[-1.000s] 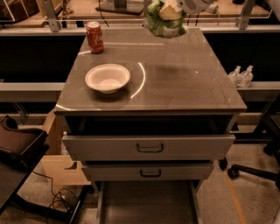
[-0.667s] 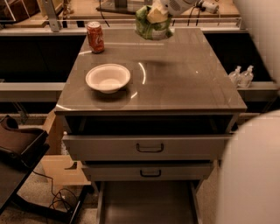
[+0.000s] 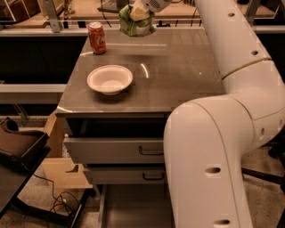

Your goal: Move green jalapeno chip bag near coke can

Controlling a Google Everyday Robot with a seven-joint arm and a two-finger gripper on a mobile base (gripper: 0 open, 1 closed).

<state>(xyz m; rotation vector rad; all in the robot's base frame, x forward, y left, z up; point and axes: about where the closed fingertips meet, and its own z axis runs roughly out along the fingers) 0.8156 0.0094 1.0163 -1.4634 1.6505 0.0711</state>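
Note:
The green jalapeno chip bag is a crumpled shiny green foil bag, held in the air above the far edge of the table. My gripper is shut on its top, at the upper middle of the camera view. The coke can stands upright at the table's far left corner, a short way left of the bag. My white arm reaches in from the right foreground and hides the table's right side.
A white bowl sits on the grey table in front of the can. Below the top are two drawers with handles. A brown chair and cables lie at the lower left.
The gripper has carried the green bag leftward, closer to the coke can. The arm has swung into the right foreground and now covers much of the view.

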